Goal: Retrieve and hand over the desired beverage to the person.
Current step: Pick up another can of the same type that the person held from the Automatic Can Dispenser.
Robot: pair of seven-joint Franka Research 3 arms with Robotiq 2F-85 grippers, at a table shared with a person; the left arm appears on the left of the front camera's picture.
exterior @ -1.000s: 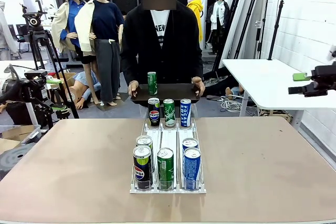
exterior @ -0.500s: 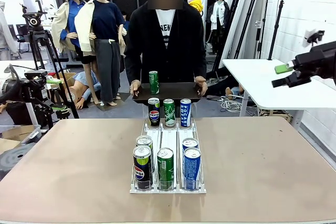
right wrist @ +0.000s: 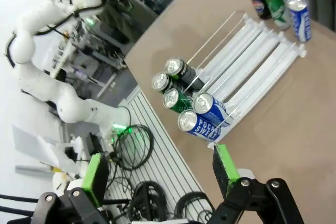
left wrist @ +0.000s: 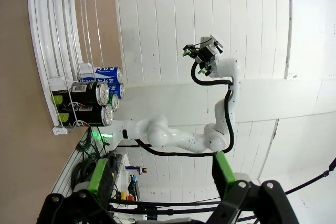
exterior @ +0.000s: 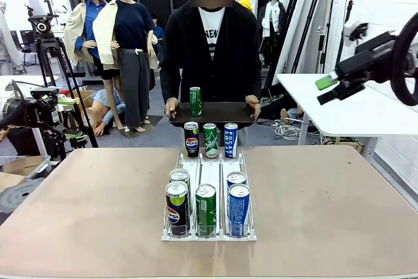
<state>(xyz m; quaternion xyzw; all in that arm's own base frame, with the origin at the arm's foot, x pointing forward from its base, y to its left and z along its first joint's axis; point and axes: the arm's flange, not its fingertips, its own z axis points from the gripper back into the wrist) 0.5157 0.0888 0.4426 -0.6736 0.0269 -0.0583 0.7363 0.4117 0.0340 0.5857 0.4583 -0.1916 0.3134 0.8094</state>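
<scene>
Five cans (exterior: 206, 208) stand in the white rack (exterior: 210, 170), three just behind it, at centre of the front view; behind, top centre, the person (exterior: 210, 50) holds a dark tray (exterior: 222, 114) bearing a green can (exterior: 195, 101). Upper right, the right gripper (exterior: 326, 91) hangs open, empty. Left wrist view: the left gripper (left wrist: 161, 174) gapes at the bottom edge, holding nothing. Right wrist view: right gripper wide, empty.

A person (exterior: 210, 57) wears a long black jacket with long sleeves over a white T-shirt with black lettering. The left arm (right wrist: 38, 81) and right arm (left wrist: 173, 137) are white, with rounded joints and black cables alongside. The left end effector (left wrist: 161, 174) and right end effector (right wrist: 160, 174) are black, with green finger pads.
</scene>
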